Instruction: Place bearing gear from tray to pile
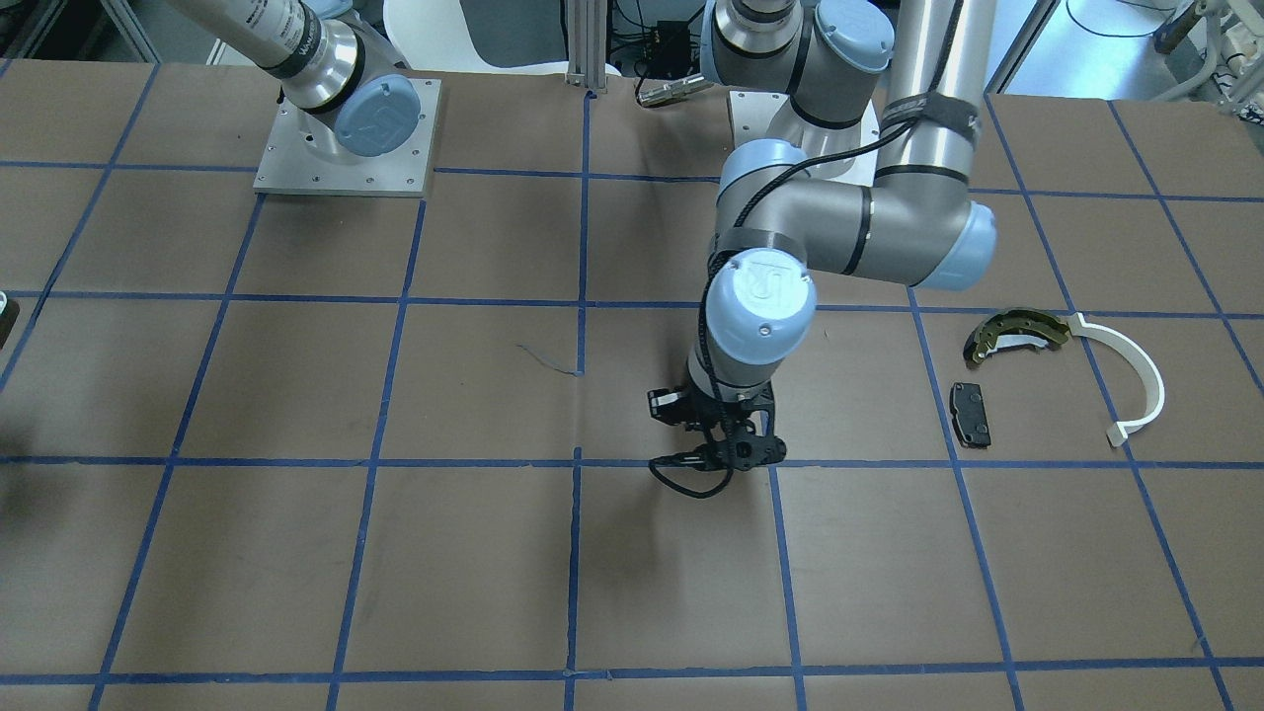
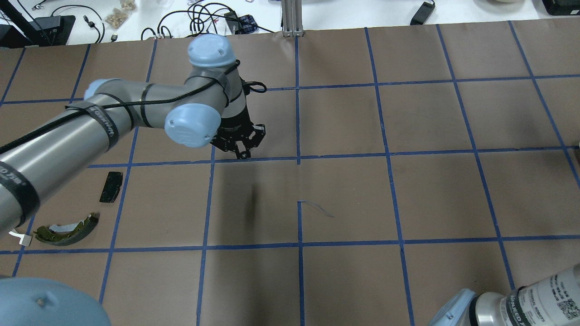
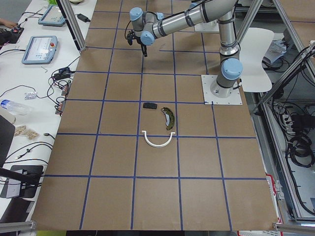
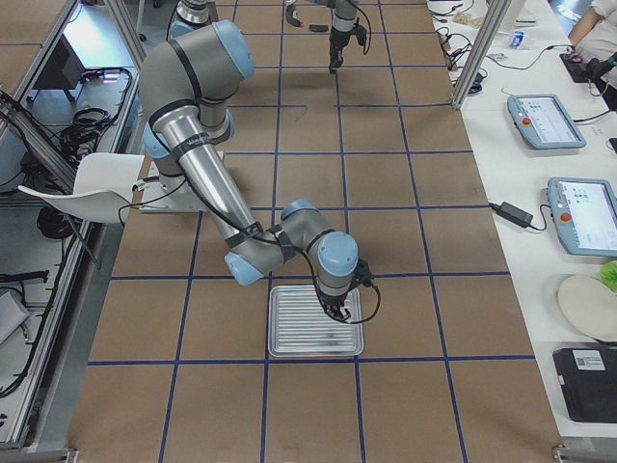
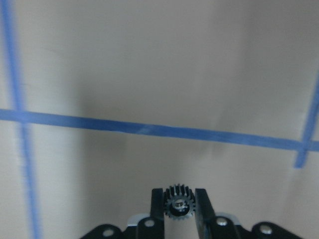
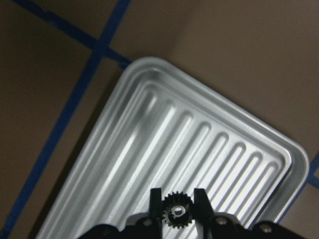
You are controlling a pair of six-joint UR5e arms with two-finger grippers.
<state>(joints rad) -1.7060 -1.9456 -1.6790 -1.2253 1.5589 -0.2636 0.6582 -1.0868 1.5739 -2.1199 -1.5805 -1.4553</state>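
Left arm [image 2: 113,113]: stretched toward the table's middle, elbow bent, wrist upright.
Left gripper [image 2: 244,151]: pointing down, clear of the surface, fingers [image 5: 157,201] clamped on a small black gear [image 5: 179,205].
Right arm [image 4: 207,183]: reaching out over the tray.
Right gripper [image 4: 333,311]: pointing down, pinching a second gear [image 6: 176,210].

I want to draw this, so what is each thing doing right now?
left gripper: shut on first gear, above bare table
right gripper: shut on second gear, over tray
tray: flat, visible part bare
brake shoe: lying on table
white arc: lying on table
dark pad: lying flat, alone
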